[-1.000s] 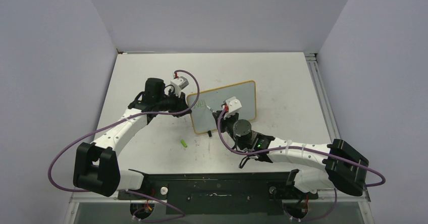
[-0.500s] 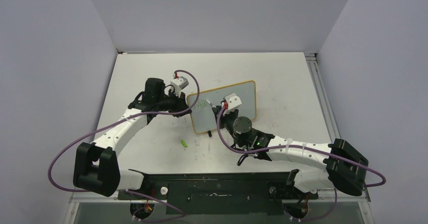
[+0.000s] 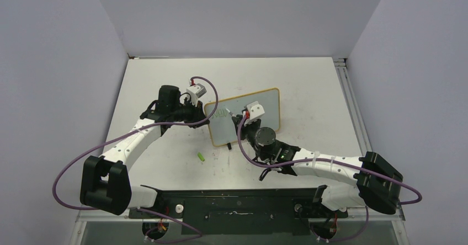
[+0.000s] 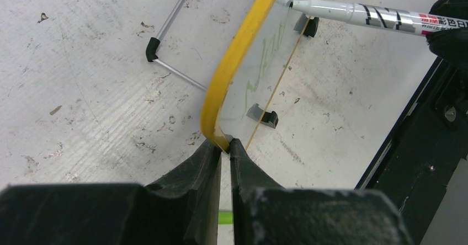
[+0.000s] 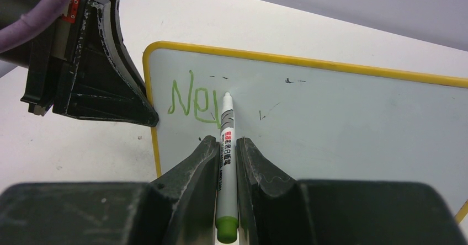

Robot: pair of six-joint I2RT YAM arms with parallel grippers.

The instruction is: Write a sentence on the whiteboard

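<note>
The right claw [image 5: 226, 145], clamping the marker [image 5: 227, 118], is creeping across the whiteboard [image 3: 267, 107] on the counter [image 3: 309, 79], tip just past "Ne", so the sentence [image 5: 190, 99] is only beginning. The left claw [image 4: 225, 145] is pinching the whiteboard's frame.

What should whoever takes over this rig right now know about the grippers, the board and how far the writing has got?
Left gripper: shut on the yellow frame of the whiteboard, steadying it.
Right gripper: shut on the marker, tip at the board.
Done: green writing reads "Ne", with a next letter begun.
Left: the rest of the sentence. A small green piece, probably the cap, lies on the table in front of the board.
</note>
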